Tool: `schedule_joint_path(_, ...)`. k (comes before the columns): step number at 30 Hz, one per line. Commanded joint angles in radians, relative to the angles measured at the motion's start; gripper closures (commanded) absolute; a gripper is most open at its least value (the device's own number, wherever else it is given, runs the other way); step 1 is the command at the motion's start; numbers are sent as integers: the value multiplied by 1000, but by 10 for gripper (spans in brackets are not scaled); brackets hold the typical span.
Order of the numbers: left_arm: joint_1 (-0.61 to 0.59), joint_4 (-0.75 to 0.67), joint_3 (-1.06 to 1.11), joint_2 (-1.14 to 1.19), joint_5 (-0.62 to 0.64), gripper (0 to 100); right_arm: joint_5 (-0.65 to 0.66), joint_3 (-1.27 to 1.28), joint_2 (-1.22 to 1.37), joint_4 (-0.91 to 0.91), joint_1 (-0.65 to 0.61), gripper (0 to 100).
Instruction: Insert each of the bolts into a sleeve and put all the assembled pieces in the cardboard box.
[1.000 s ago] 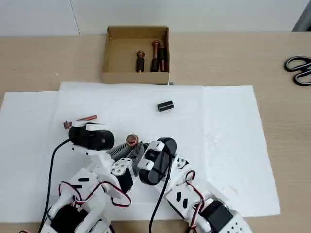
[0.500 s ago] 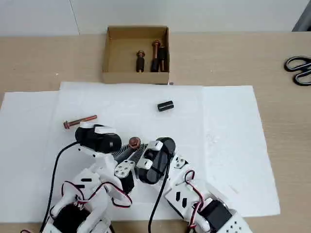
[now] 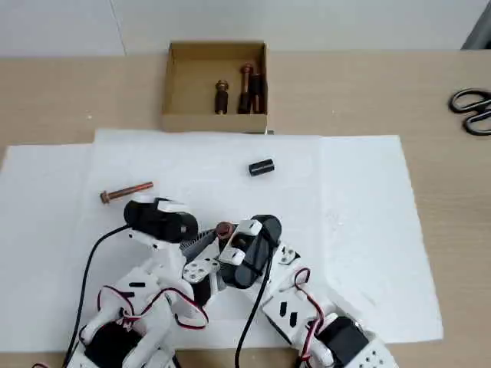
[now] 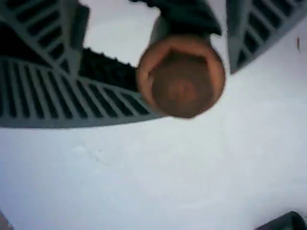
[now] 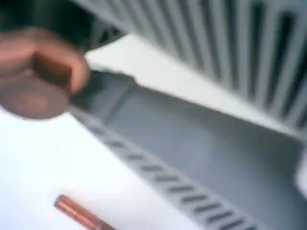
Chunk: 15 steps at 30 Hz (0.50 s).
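- table [image 3: 69, 92]: wood, fills most of the frame. A white sheet [image 3: 368, 230] covers most of the lower part.
- left hand [image 4: 158, 62] and right hand [image 3: 232, 242] meet at lower center of the high view. Left one's jaws are apart, wider than what sits btwn them, so it's not gripping anything. Right one: can't tell if it's gripping or not.
- cardboard box [image 3: 184, 84]: top center, on bare table just above the sheet's top edge. 3 assembled pieces [image 3: 245, 88] lie side by side in its right half.
- scissors [image 3: 472, 111]: far right edge, on the table.
- loose bolt [image 3: 126, 192]: flat on the sheet, left of center, up-left of the hands.
- middle bolt [image 3: 224, 229]: copper head, right btwn the two hands. Left wrist view has the head end-on w/ sth dark behind it, up against one jaw, gap on the other side.
- loose sleeve [image 3: 261, 167]: black, on the sheet at center, below the box, well apart from the hands.
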Motion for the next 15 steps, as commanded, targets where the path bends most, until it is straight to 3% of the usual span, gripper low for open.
schedule_joint_path(1,5,17,-74,6,-18,798,3,-44,-10,-24,4,996)
schedule_joint_path(11,-44,143,-259,6,-75,799,3,-43,-10,-24,4,996)
schedule_joint_path(15,-149,132,-260,2,-152,920,3,-43,-10,-24,8,996)
